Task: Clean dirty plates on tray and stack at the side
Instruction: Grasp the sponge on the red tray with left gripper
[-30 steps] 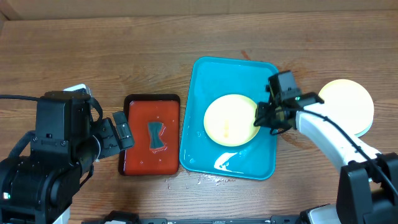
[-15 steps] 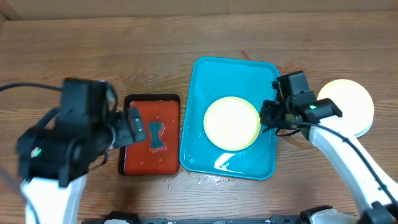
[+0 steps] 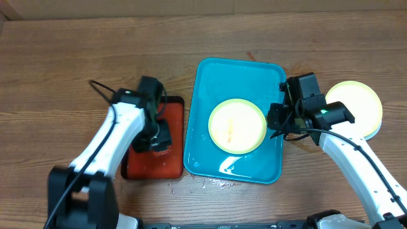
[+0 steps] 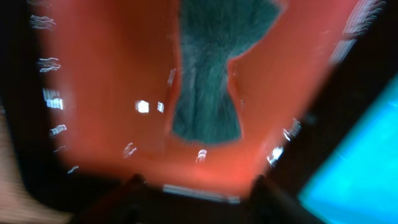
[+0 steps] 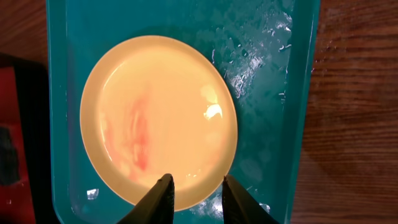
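Nearest of all, the right gripper [image 5: 196,191] has its two fingers parted by a narrow gap, closed on nothing. Between and beneath them shows the edge of a pale yellow plate [image 5: 158,118]; whether the tips touch that edge cannot be told. The plate lies flat on the floor of the turquoise tray [image 5: 305,124], about mid-tray, and a faint reddish-orange smear [image 5: 140,134] runs down it left of centre. Past the plate the tray floor is wet, with water [image 5: 249,65] beading and shining toward one corner. From above, this gripper sits over the tray's right rim, just beside the plate.

Across the table, the left gripper [image 4: 196,183] hangs low over the red tray [image 4: 93,93], in a blurred view. Its fingers stand a fair way apart with only the red tray showing between them, so it holds nothing. Just ahead of them a dark grey cloth [image 4: 208,81], pinched at the waist, lies on the red floor. The red tray sits just beside the turquoise one, on its left.

Farther out, on the wooden table [image 3: 95,57] right of the turquoise tray, a second pale yellow plate [image 3: 351,102] rests on top of a light blue plate [image 3: 376,129], only a sliver of the blue showing
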{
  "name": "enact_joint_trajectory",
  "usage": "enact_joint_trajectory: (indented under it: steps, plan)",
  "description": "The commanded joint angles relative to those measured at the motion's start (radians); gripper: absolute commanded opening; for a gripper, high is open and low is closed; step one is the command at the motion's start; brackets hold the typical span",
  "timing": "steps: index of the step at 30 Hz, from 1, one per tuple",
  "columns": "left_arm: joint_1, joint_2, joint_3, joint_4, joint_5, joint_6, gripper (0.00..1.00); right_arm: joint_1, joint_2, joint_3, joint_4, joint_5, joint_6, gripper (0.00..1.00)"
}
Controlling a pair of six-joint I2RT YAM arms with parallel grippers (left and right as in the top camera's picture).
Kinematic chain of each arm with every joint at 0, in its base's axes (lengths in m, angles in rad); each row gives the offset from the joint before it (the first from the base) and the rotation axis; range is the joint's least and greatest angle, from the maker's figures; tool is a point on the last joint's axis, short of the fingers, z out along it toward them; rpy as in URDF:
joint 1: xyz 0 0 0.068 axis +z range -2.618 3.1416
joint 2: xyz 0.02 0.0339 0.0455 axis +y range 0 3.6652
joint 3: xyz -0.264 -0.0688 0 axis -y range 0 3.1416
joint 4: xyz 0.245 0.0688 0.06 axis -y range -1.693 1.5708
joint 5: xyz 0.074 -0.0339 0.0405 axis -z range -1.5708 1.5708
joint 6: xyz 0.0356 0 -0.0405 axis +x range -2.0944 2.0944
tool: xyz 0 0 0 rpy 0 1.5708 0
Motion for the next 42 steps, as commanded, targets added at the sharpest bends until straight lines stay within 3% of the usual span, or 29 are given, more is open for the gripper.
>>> enact_joint_trajectory:
  steps: [1, 5, 7, 13, 19, 27, 30, 32, 34, 35, 36, 42]
  plan:
    - [-0.018, 0.081, -0.058, 0.066, 0.046, -0.055, 0.41, -0.002, 0.003, 0.013, 0.003, -0.006, -0.005, 0.28]
    - [-0.024, 0.15, -0.064, 0.127, -0.005, -0.077, 0.25, -0.002, 0.006, 0.013, 0.003, -0.006, -0.005, 0.28]
    - [-0.024, 0.166, -0.064, 0.15, -0.014, -0.077, 0.04, -0.002, 0.006, 0.013, 0.003, -0.006, -0.005, 0.28]
    - [-0.024, 0.137, -0.023, 0.108, -0.007, -0.076, 0.04, -0.002, 0.006, 0.013, 0.002, -0.006, -0.005, 0.28]
    - [-0.023, 0.037, 0.098, 0.02, -0.026, -0.033, 0.52, -0.002, 0.006, 0.013, 0.002, -0.006, -0.005, 0.28]
    - [-0.024, 0.08, 0.016, 0.135, -0.13, -0.033, 0.54, -0.002, 0.006, 0.013, 0.001, -0.006, -0.005, 0.28]
    - [-0.024, 0.113, -0.036, 0.25, -0.141, -0.021, 0.5, -0.002, 0.006, 0.013, 0.0, -0.006, -0.005, 0.28]
    - [-0.023, 0.143, -0.046, 0.296, -0.141, -0.008, 0.4, -0.002, 0.006, 0.013, -0.001, -0.006, -0.004, 0.28]
    - [-0.023, 0.158, -0.046, 0.314, -0.141, -0.007, 0.26, -0.002, 0.006, 0.013, -0.003, -0.006, -0.005, 0.28]
    - [-0.023, 0.159, -0.045, 0.316, -0.141, -0.007, 0.1, -0.002, 0.006, 0.013, -0.004, -0.006, -0.005, 0.28]
    - [-0.023, 0.159, -0.043, 0.314, -0.141, -0.007, 0.04, -0.002, 0.006, 0.013, -0.006, -0.006, -0.005, 0.28]
    - [-0.023, 0.145, 0.069, 0.151, -0.141, -0.008, 0.06, -0.002, 0.006, 0.013, -0.021, -0.005, -0.005, 0.27]
